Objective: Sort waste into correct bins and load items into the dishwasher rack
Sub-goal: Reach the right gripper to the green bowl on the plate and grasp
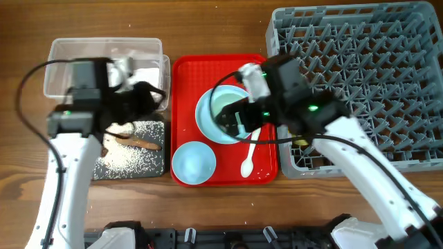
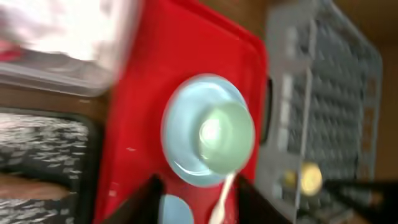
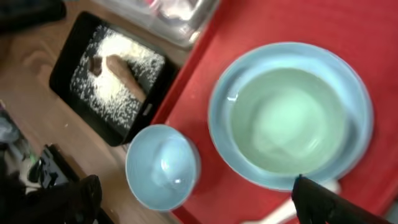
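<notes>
Waste (image 1: 135, 159) still on black tray; plate (image 1: 203, 116), 2 bowls (image 1: 192, 163), spoon (image 1: 248, 163) left on red tray (image 1: 183, 83). Right jaws wide open, left jaws parted, empty.

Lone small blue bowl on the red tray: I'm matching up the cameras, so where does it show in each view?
Overhead: lone bowl at the bottom left of the red tray.
Left wrist: bottom edge, left of centre, cut off.
Right wrist: lower left.
Shared landmark: the red tray under it.
</notes>
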